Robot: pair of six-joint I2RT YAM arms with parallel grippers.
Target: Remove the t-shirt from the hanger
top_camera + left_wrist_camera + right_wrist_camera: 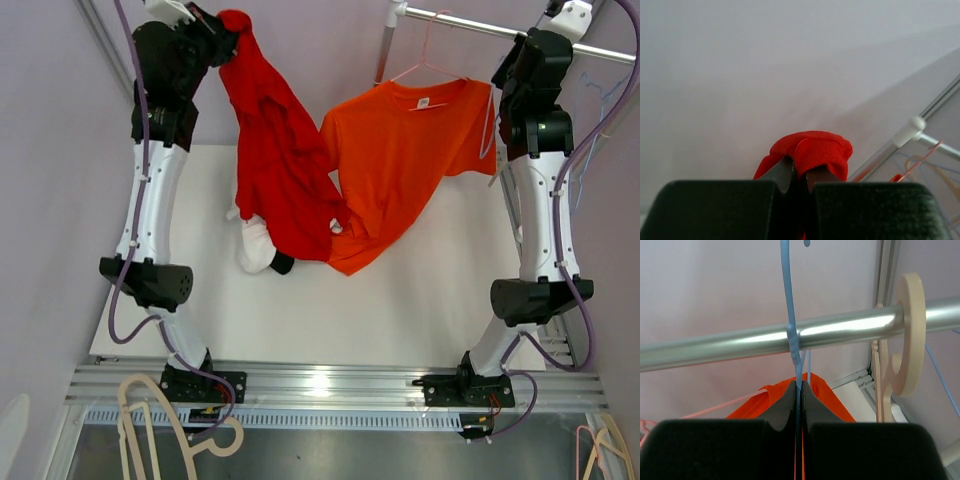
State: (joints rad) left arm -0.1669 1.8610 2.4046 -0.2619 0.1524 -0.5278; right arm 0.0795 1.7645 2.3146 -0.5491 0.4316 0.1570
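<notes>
Left fingers point(781, 174) pinching red t-shirt point(275, 160), right fingers point(784, 407) clamping blue hanger point(788, 300), orange t-shirt point(400, 160) — label point(424, 101) unreadable

Along the bottom of the frame, the black body of my left gripper point(799, 174) hides most of the red t-shirt point(812, 150) from me. The blue hanger point(789, 315) runs off the top edge.

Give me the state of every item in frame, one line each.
red t-shirt: off any hanger, held aloft, hanging down
orange t-shirt: on pink hanger, hanging from rail
pink hanger: hooked on rail
blue hanger: pinched at the rail
wooden hanger: hooked on rail
left fingers: shut on red t-shirt
right fingers: shut on blue hanger
</notes>
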